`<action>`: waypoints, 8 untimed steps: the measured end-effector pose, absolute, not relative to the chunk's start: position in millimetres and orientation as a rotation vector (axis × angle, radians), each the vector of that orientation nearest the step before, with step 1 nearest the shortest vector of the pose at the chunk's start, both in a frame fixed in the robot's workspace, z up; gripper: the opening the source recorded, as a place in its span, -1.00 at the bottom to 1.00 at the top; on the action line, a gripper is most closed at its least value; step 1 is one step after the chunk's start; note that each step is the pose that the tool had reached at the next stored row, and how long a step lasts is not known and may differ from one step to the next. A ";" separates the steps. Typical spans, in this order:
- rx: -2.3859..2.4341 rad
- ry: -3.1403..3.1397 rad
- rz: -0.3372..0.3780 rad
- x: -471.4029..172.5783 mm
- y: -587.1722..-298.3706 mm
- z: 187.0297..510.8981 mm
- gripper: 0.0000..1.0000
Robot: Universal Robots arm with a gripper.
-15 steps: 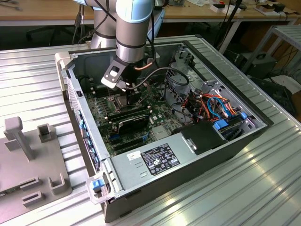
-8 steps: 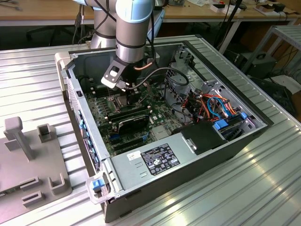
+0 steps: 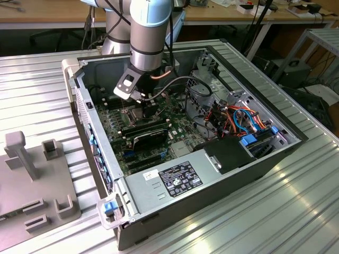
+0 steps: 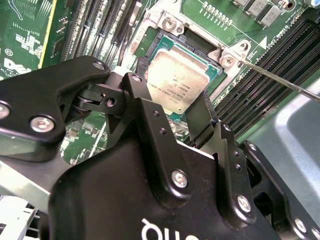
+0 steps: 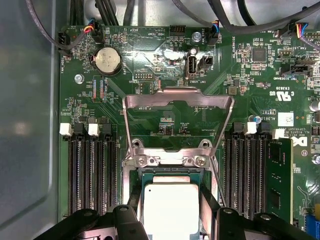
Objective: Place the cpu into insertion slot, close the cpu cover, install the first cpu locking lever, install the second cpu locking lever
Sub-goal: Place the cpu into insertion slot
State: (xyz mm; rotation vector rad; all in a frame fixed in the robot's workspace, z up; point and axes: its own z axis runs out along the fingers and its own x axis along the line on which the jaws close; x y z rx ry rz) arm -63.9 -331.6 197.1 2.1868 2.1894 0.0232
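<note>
The cpu (image 4: 177, 80), a flat square chip with a dull silver-tan metal top, sits between the tips of the gripper (image 4: 167, 97). The matte black fingers (image 4: 200, 117) press against two of its opposite edges, clamping it. The chip lies squarely over the insertion slot (image 5: 172, 173), a dark square socket with a silvery rim; I cannot tell whether it is fully seated.

In the first wrist view the cpu cover (image 5: 177, 96), a thin shiny metal frame with a large square window, stands swung open from its hinge at the socket's edge. The green motherboard (image 5: 160, 60) shows through the window. A thin wire locking lever (image 4: 280, 80) slants away from one socket corner. Long black memory slots (image 5: 92, 175) run along both sides of the socket.

In the exterior view the arm (image 3: 145, 37) reaches down into the open computer case (image 3: 175, 209), which lies on a ribbed metal table (image 3: 296, 211).
</note>
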 end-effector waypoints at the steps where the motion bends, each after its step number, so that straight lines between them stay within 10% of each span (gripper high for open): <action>1: 2.187 2.189 0.023 -63.9 -331.6 197.1 0.10; 8: 2.187 2.189 0.024 -63.9 -331.6 202.3 0.10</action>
